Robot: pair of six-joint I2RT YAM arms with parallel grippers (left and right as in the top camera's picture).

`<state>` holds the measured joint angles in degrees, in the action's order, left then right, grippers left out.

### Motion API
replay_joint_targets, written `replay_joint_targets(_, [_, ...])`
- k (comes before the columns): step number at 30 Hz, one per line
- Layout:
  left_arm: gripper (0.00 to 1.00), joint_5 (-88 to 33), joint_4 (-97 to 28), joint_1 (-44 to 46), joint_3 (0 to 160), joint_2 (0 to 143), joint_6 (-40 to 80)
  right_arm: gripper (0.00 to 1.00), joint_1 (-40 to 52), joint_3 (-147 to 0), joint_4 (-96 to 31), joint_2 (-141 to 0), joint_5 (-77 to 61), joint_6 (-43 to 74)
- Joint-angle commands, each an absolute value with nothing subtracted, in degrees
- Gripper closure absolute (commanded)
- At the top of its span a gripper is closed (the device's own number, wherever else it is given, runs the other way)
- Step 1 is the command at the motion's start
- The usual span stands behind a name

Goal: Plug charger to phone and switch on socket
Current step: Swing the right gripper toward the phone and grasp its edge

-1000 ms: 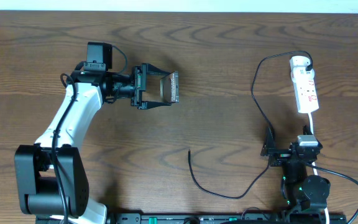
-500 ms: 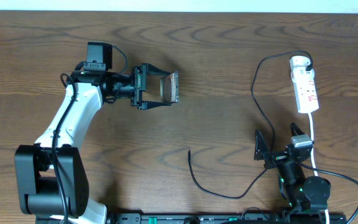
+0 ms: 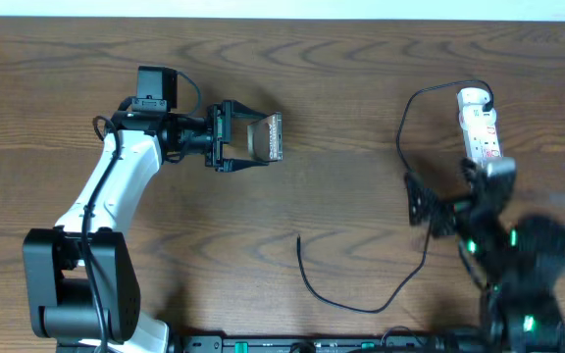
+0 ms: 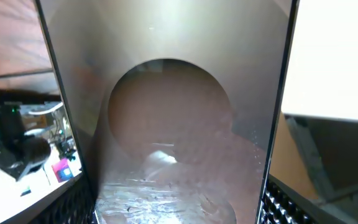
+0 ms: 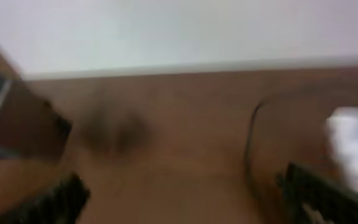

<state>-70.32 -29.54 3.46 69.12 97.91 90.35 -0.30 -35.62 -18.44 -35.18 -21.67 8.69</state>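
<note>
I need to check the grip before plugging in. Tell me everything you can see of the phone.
The phone is a flat bronze-brown slab with a glossy, reflective face and a pale edge. It stands tilted on its side, clamped between the fingers of the left pincer. The charger's cable lies apart from it, so nothing is plugged in.
</note>
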Motion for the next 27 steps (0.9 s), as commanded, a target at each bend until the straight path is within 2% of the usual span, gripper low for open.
replay_joint_targets(1, [0.93,-66.9,-29.5,3.2,70.5,96.1,90.5,0.01,0.2,-48.8,-29.3,-52.3,-35.1,11.7])
replay_joint_targets(5, [0.93,-66.3,-29.5,3.2,70.5,96.1,90.5,0.01,0.2,-61.8,-40.1,-71.0,-49.5,10.0])
replay_joint_targets(9, [0.93,-63.5,-29.6,3.2,70.5,96.1,90.5,0.01,0.2,-63.9,-37.8,-81.7,-63.3,15.4])
replay_joint_targets(11, [0.93,-61.3,-30.7,3.2,70.5,96.1,90.5,0.12,0.4,-63.9,-32.8,-85.8,-67.9,15.5])
replay_joint_targets(13, [0.93,-57.4,-33.4,3.2,70.5,96.1,90.5,0.14,0.8,-63.9,-30.5,-89.4,-68.1,17.2])
replay_joint_targets(17, [0.93,-51.0,-37.6,3.3,70.5,96.1,89.7,0.12,2.5,-63.9,-30.4,-93.0,-64.1,17.1])
replay_joint_targets(27, [0.93,-42.9,-42.6,3.6,70.5,96.1,88.6,0.12,10.1,-63.9,-27.5,-93.0,-54.9,17.1])
